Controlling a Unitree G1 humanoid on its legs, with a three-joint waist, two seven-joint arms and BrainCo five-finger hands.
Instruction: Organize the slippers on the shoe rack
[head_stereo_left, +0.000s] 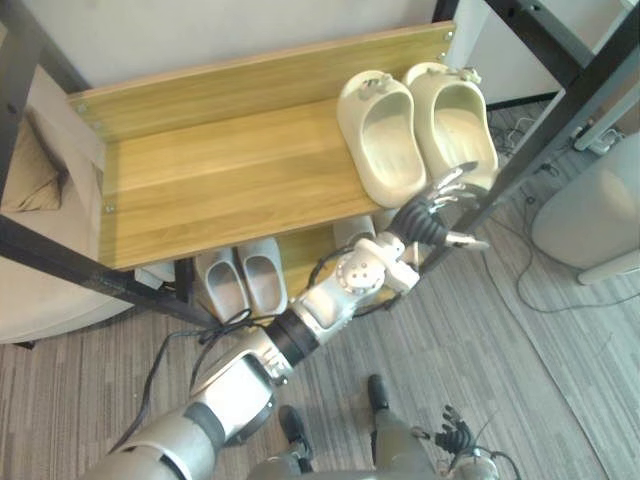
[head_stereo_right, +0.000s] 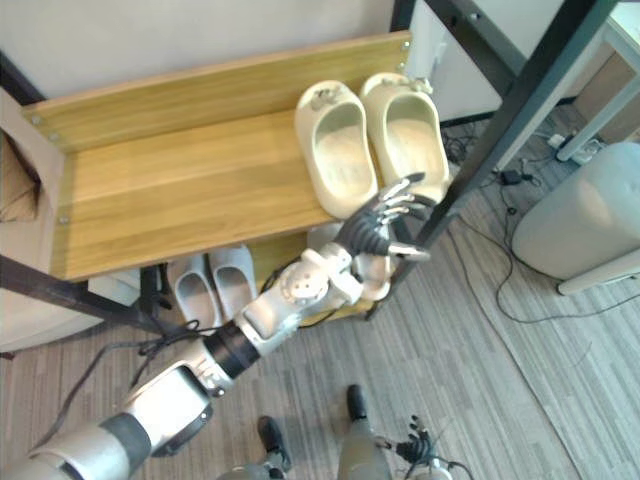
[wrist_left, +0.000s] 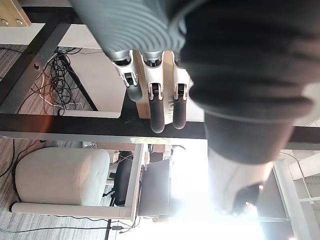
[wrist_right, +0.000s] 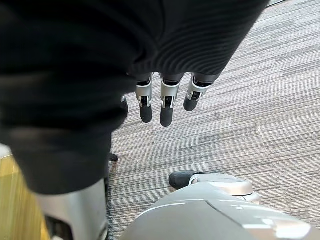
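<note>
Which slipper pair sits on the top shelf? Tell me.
The cream pair, beside the left hand; the grey pair sits a level lower.

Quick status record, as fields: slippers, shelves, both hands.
top shelf: cream slippers side by side at its right end, toes to the back
lower shelf: grey slippers, paired
left hand: open, at the cream pair's heels, holding nothing
right hand: open, low over the carpet
</note>
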